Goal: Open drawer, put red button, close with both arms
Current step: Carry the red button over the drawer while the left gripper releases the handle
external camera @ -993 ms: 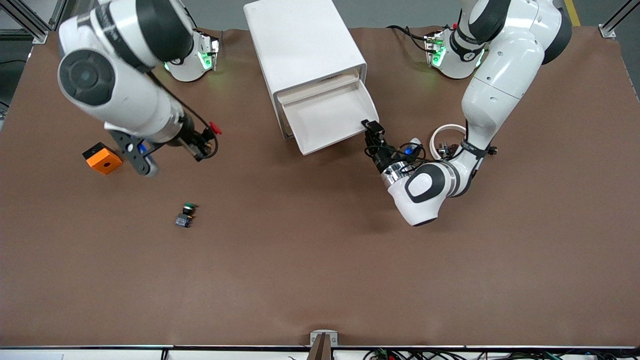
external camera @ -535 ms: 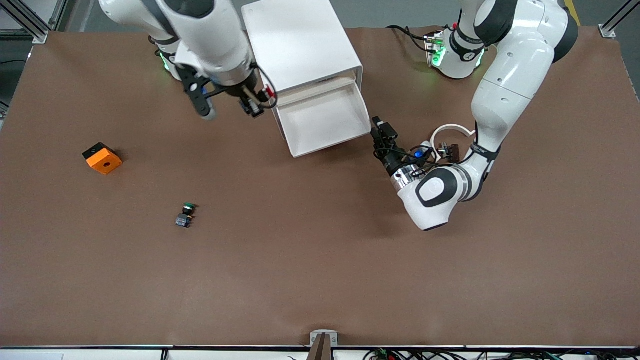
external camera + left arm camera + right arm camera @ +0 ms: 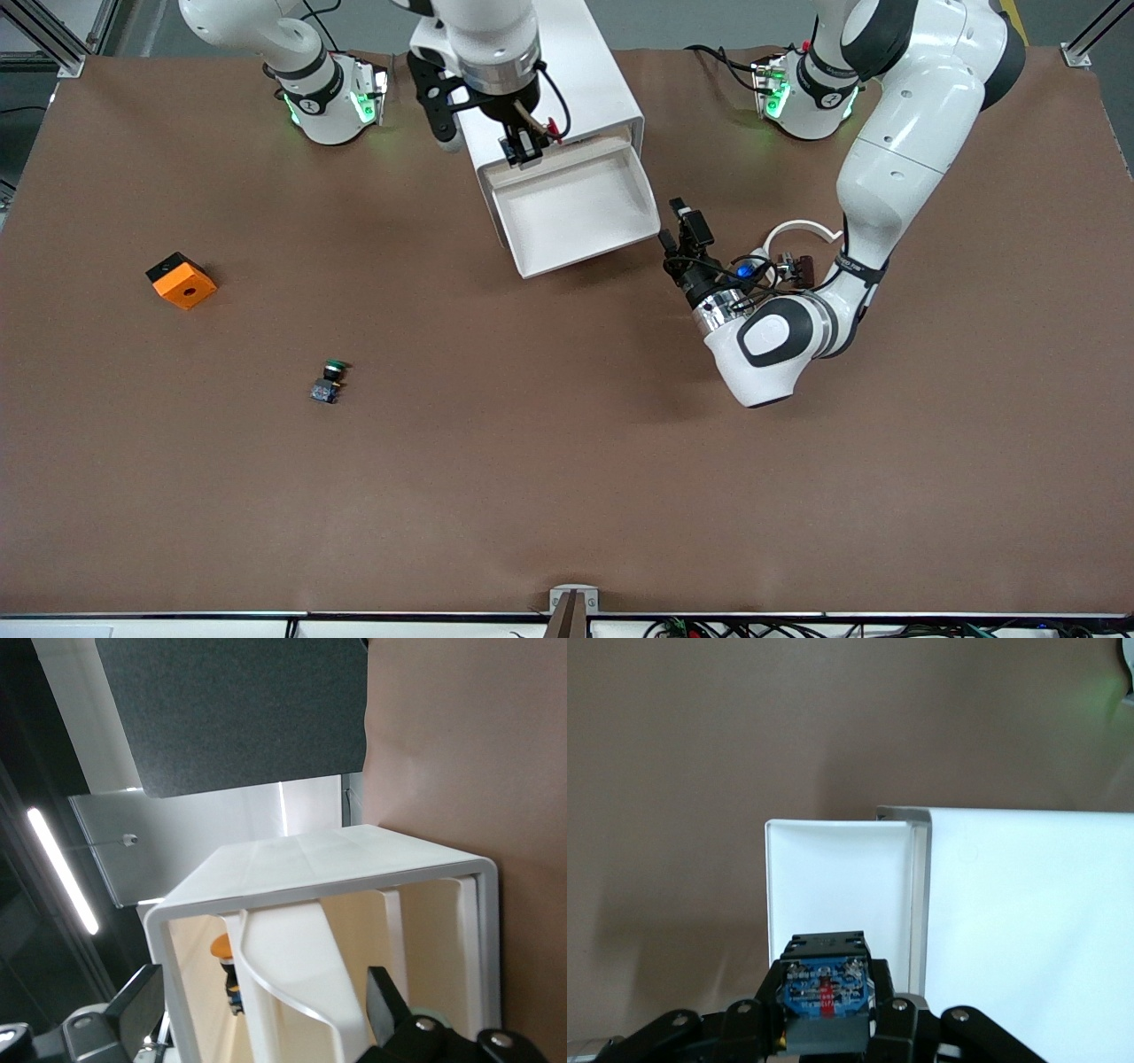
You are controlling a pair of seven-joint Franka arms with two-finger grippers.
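The white cabinet (image 3: 595, 84) has its top drawer (image 3: 576, 213) pulled out toward the front camera. My right gripper (image 3: 524, 149) hangs over the drawer's inner end, by the cabinet mouth. It is shut on the red button (image 3: 550, 131). In the right wrist view the button's black and blue body (image 3: 824, 988) sits between the jaws, with the drawer's white floor (image 3: 833, 886) below. My left gripper (image 3: 679, 229) is open and holds nothing, just off the drawer's front corner toward the left arm's end. The left wrist view faces the drawer front (image 3: 292, 974), and the button (image 3: 223, 961) shows above the tray.
A green-capped button (image 3: 330, 379) lies on the brown table nearer the front camera. An orange block (image 3: 182, 280) sits toward the right arm's end. A white ring (image 3: 802, 229) and small dark parts (image 3: 797, 266) lie beside the left arm's wrist.
My right arm has swung from over the table near the orange block to above the drawer, carrying the red button. My left gripper has opened, let go of the drawer front and drawn back slightly.
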